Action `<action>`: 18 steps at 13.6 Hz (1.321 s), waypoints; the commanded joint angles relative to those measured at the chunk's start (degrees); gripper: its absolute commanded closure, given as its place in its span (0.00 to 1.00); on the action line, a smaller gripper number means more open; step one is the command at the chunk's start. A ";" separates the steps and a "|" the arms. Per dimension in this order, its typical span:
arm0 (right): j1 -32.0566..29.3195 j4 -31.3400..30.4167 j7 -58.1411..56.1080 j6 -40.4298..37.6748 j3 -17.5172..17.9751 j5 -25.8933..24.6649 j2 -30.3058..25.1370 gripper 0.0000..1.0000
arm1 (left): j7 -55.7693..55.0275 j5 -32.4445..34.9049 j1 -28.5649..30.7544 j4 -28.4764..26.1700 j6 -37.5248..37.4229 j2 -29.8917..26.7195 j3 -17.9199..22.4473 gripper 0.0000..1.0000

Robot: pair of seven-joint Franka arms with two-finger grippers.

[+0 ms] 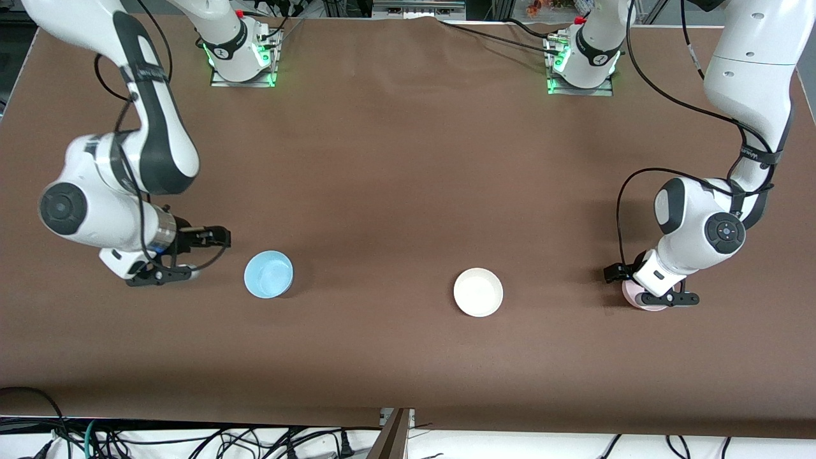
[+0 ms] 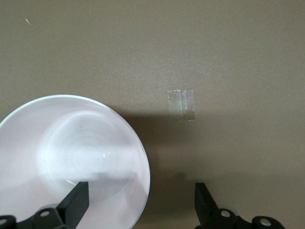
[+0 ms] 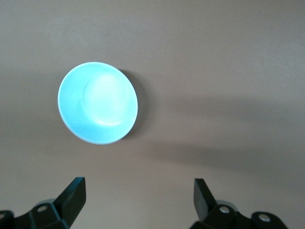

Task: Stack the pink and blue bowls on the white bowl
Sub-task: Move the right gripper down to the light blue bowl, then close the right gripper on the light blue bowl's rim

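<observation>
Nearest the front edge of the worktop (image 1: 395, 159) sit my three small smooth round bowls, none stacked yet: white bowl (image 1: 478, 292) in the middle, sky-blue bowl (image 1: 268, 274) toward my right arm's end, pale pink bowl (image 1: 641, 301) toward my left arm's end. My left hand (image 1: 663, 296) hangs wide over the pink rim, one finger inside, gripping nothing. My right hand (image 1: 191, 255), wide and empty, moves high above the table toward the blue bowl. Both placements remain.

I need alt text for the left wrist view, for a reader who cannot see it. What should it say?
The left pincer is open over the brown table, with one finger above the inside of the pink bowl and the other outside its rim. A small piece of clear tape lies on the table beside the bowl.
</observation>
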 commanded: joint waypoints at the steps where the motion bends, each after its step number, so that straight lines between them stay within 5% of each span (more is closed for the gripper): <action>1: 0.10 0.29 0.51 4.09 -0.08 1.08 2.80 0.00 | -0.95 1.08 0.26 -0.57 1.66 -0.11 -0.32 0.09; 8: 1.50 0.72 0.43 11.30 -0.08 5.56 9.23 0.04 | -1.04 1.16 0.43 -1.19 2.90 -0.11 -0.32 0.31; 14: 2.38 3.01 0.07 11.49 0.01 5.30 12.31 0.39 | -1.04 1.16 0.43 -1.19 2.81 -0.28 -0.24 0.51; 18: 2.38 3.01 -0.28 12.45 0.01 5.30 12.48 0.49 | -0.86 1.25 0.52 -1.19 2.72 -0.28 -0.24 0.68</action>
